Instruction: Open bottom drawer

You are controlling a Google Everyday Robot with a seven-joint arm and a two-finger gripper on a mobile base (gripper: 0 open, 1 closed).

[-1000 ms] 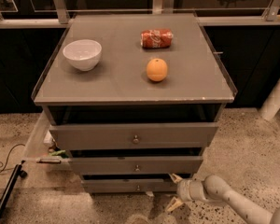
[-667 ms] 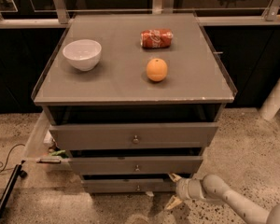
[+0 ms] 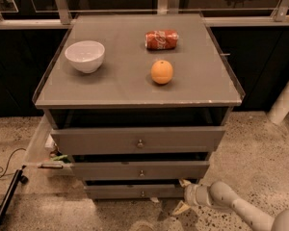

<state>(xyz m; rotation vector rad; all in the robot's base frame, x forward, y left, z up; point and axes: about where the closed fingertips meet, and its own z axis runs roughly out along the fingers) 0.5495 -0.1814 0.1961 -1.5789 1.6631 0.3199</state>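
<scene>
The grey cabinet (image 3: 135, 88) has three drawers. The bottom drawer (image 3: 120, 191) is the lowest and slimmest, with a small round metal knob (image 3: 142, 193) at its middle. My gripper (image 3: 182, 195) is low at the right end of that drawer front, to the right of the knob and apart from it. One finger (image 3: 184, 182) points up by the drawer's right edge and the other lies lower near the floor, so the jaws stand open and hold nothing. My white arm (image 3: 231, 203) comes in from the lower right.
On the cabinet top are a white bowl (image 3: 85, 56), an orange (image 3: 162, 71) and a red can (image 3: 161, 39) lying on its side. A cable (image 3: 2, 167) and a dark bar lie on the speckled floor at the left. A white post (image 3: 285, 102) stands at the right.
</scene>
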